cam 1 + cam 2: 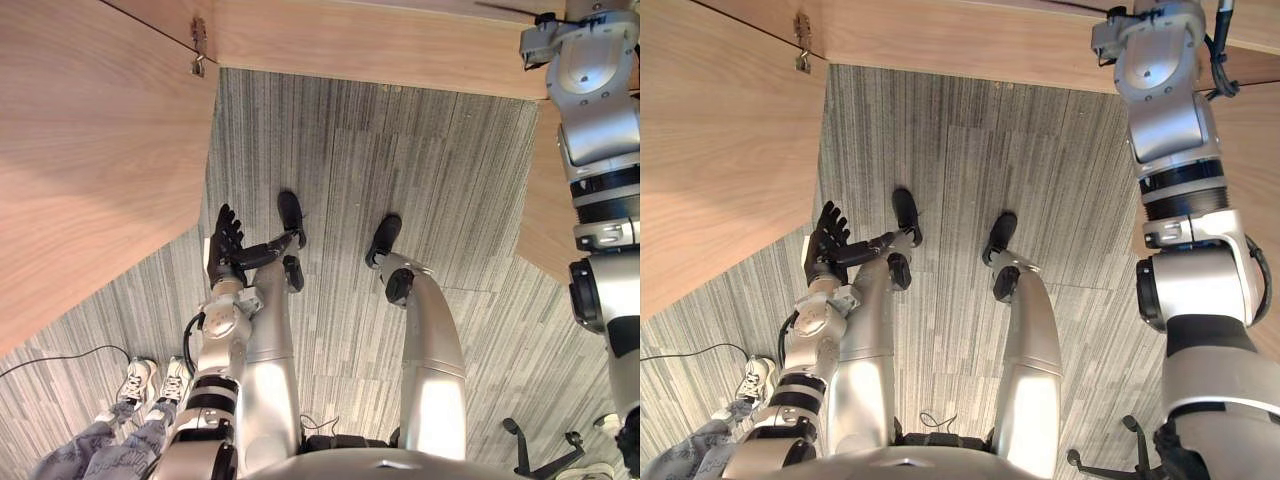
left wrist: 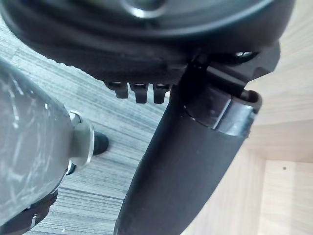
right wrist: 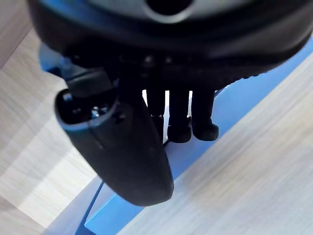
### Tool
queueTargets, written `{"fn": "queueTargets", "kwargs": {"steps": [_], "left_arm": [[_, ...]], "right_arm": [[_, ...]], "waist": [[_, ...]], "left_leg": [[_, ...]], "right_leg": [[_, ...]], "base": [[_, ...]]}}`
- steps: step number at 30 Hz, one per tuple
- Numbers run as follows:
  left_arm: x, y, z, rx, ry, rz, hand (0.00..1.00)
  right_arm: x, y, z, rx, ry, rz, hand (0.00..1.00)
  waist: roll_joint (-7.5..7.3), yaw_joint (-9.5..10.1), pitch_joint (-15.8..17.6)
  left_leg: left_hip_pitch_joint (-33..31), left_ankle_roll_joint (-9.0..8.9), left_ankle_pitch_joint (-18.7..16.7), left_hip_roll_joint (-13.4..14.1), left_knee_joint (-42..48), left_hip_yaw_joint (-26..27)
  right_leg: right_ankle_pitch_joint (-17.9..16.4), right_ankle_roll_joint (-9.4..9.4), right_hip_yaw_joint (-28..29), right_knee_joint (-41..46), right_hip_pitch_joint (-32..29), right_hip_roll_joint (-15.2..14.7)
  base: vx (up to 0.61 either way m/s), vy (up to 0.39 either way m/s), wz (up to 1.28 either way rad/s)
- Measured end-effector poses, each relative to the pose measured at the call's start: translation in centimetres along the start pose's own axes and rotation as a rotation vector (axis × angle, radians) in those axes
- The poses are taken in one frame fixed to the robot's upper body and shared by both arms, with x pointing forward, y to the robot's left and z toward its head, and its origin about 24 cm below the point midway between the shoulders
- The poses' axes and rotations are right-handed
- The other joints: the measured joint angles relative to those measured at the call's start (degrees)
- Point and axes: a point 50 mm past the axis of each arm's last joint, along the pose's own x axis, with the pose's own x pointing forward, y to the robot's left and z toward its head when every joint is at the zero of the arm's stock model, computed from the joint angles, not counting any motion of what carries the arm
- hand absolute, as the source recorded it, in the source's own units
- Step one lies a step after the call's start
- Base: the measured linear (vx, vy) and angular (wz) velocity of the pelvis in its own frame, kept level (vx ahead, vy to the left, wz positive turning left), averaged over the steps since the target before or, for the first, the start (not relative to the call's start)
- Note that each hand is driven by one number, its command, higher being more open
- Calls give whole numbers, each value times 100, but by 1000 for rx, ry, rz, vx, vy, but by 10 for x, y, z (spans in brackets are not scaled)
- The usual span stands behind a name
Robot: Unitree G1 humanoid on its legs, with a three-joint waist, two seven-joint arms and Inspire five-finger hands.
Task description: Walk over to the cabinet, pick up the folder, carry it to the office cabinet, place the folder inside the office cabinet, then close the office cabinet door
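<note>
**A:** Where is the folder?

**B:** The blue folder sits against a pale wooden board. The right wrist view shows it just past the right hand.

**A:** Does that hand grip it?

**B:** I cannot tell. The hand is right at the folder's edge and covers part of it, but the hold itself is hidden. From the head, the right arm reaches up and away along the right side, towards the wood at the top.

**A:** And the left hand?

**B:** The left hand hangs low on the left, spread wide and holding nothing. It is just beside a big slanted wooden panel.

**A:** Anything else around?

**B:** Grey striped carpet lies underfoot. A person's legs and pale shoes stand at the lower left, near the left arm.
</note>
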Motion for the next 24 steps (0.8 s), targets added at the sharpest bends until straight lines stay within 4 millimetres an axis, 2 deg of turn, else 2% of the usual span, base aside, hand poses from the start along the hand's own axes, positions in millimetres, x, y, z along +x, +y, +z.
{"fn": "queueTargets", "kwargs": {"steps": [4, 9, 12, 16, 18, 19, 21, 22, 24], "left_arm": [[0, -1, -1, -1, 4, 5, 100], [-1, -3, -2, -8, 9, 4, 100], [-2, -7, -5, -20, 20, 0, 100], [-6, -10, -14, -11, 68, -10, 100], [-12, -9, -25, 1, 115, -7, 100], [-14, -8, -28, 6, 127, -8, 100], [-19, -6, -40, 38, 182, -22, 100], [-20, -6, -43, 48, 198, -25, 100], [-26, -3, -54, 62, 252, -25, 100]], "right_arm": [[5, 4, 0, 77, 47, -13, 0], [5, 5, -1, 83, 74, -34, 0], [-4, 1, -2, 141, 75, -90, 0], [-45, 9, -7, 210, 61, -102, 0], [-82, 27, -16, 285, 115, -66, 0], [-92, 32, -19, 313, 136, -53, 0], [-136, 51, -31, 378, 243, -8, 0], [-147, 56, -34, 402, 276, 9, 0], [-191, 74, -43, 492, 420, 67, 0]], "waist": [[12, -10, -7], [18, 1, -9], [19, -3, -10], [21, -36, -12], [21, -98, -24], [21, -127, -27], [20, -152, -30], [21, -152, -33], [24, -155, -37]], "left_leg": [[32, 17, 118, -27, -120, 13], [80, 21, 155, -25, -70, 17], [198, 29, 127, -15, 1, 24], [589, 62, -23, 11, 98, 105], [980, 69, -137, 6, 97, 180], [1079, 59, -157, 2, 79, 191], [1523, 51, -190, -14, -90, 261], [1646, 44, -193, -20, -140, 284], [2136, 5, -174, -22, -326, 343]], "right_leg": [[82, -20, -9, -52, 0, -7], [97, -37, 4, 36, 24, -13], [93, -37, 16, 69, 158, -14], [47, 8, 105, 81, 532, -11], [9, 55, 193, 29, 889, -12], [3, 66, 200, 1, 991, -11], [16, 81, 232, -172, 1394, 8], [18, 85, 241, -220, 1503, 13], [37, 105, 258, -437, 1972, 61]], "base": [[-56, -9, 2], [-52, -14, 1], [-33, -8, -2], [-17, 15, -8], [-7, 30, -10], [15, 19, -7], [50, -4, -6], [80, -20, -8], [101, -19, -9]]}}
